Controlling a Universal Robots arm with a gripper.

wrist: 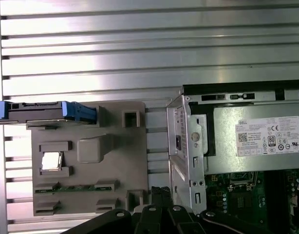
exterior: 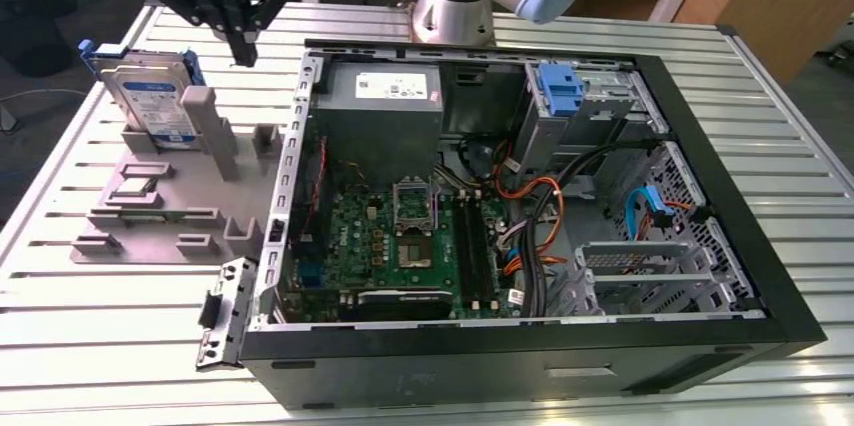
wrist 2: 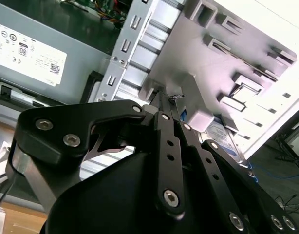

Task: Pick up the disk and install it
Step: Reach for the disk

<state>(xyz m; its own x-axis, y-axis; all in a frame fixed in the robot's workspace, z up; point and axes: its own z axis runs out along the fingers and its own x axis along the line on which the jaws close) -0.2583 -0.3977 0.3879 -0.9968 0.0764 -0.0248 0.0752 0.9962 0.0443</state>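
slatted surface (exterior: 134, 336); end effector (exterior: 244, 54), tips pressed together, empty, hangs at two o'clock of the disk (exterior: 144, 98) in the exterior view; unopened, it could topple it.

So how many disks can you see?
1. The disk stands on edge in the grey stand, at the exterior view's left of the computer case. More could be hidden inside it.

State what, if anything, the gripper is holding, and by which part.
Nothing. The gripper hangs empty near the grey fixture, apart from the disk standing upright in it.
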